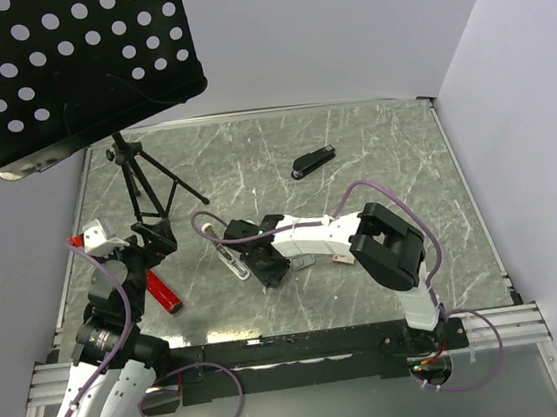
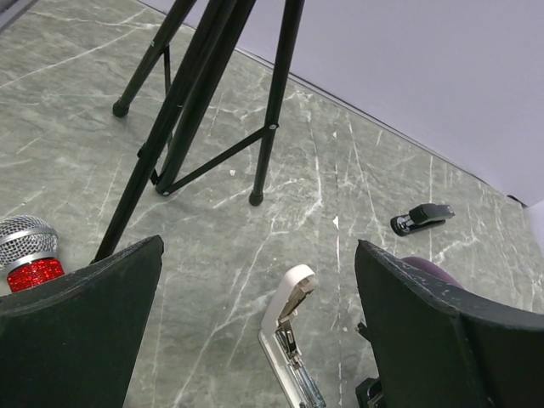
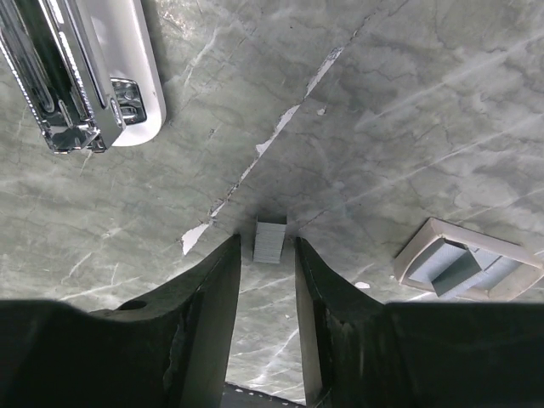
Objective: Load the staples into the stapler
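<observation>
Grey-green marbled table [image 1: 383, 156] is carrying all of it. Near the middle of the overhead frame the right hand [image 3: 265, 245] is reaching down just beside the white stapler [image 3: 102, 68]. The stapler is lying flipped open, its shiny metal channel showing at the upper left of the right wrist frame. In that frame the hand is standing narrow, its two dark fingers [image 3: 212, 297] straddling a small grey strip of staples [image 3: 271, 240] lying flat on the table at the centre. A thin sliver of table is showing on each side of the strip, so the fingers are not clearly pressing it. At the right edge of that frame the pale staple box [image 3: 467, 265] is sitting open, apart from the strip. The left hand [image 2: 259, 251] is hanging wide open at the middle left of the overhead frame, holding nothing. A red-banded microphone [image 2: 25, 255] is showing at the left edge of its wrist frame, with black tripod legs [image 2: 212, 102] beyond. A small black stapler [image 1: 312, 162] is resting closed toward the upper middle of the table.
</observation>
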You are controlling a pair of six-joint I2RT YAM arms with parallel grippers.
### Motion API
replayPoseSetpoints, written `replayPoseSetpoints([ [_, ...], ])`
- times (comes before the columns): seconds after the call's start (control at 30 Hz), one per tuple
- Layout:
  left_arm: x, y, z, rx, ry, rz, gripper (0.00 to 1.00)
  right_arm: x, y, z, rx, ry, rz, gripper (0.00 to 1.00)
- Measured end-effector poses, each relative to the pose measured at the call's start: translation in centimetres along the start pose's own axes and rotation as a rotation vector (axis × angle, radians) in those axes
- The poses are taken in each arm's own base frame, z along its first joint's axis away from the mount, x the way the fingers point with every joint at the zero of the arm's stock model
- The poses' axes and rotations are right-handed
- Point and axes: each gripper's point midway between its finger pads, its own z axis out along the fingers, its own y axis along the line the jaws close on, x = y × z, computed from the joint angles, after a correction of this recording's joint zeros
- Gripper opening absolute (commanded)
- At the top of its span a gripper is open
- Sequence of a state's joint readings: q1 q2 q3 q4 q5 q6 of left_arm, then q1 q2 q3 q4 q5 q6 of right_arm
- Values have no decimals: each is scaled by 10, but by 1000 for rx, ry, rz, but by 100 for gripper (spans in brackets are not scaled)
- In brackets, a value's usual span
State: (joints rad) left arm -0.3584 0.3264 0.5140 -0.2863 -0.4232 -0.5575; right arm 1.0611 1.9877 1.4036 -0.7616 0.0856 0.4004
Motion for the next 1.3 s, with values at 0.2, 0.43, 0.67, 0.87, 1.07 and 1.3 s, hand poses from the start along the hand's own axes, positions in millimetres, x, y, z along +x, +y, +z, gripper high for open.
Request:
replayPoseSetpoints([
  [0.2,-1,-3,0,11,-4,-3,99,-1,-1,1,-8,5,13,35],
  [0.43,0,-3,1,17,3,11,99,-2,-2,2,-16,12,22,34],
  [0.67,4,-5,2,28,17,19,99,-2,-3,2,-16,14,27,35],
  [0.87,5,-5,3,31,21,22,99,-4,-1,2,-18,12,26,35],
  [1.07,6,-6,4,35,29,24,100,-10,1,1,-27,-7,26,35],
  [1.3,6,-7,4,38,31,24,99,-11,1,3,-21,-2,25,33],
])
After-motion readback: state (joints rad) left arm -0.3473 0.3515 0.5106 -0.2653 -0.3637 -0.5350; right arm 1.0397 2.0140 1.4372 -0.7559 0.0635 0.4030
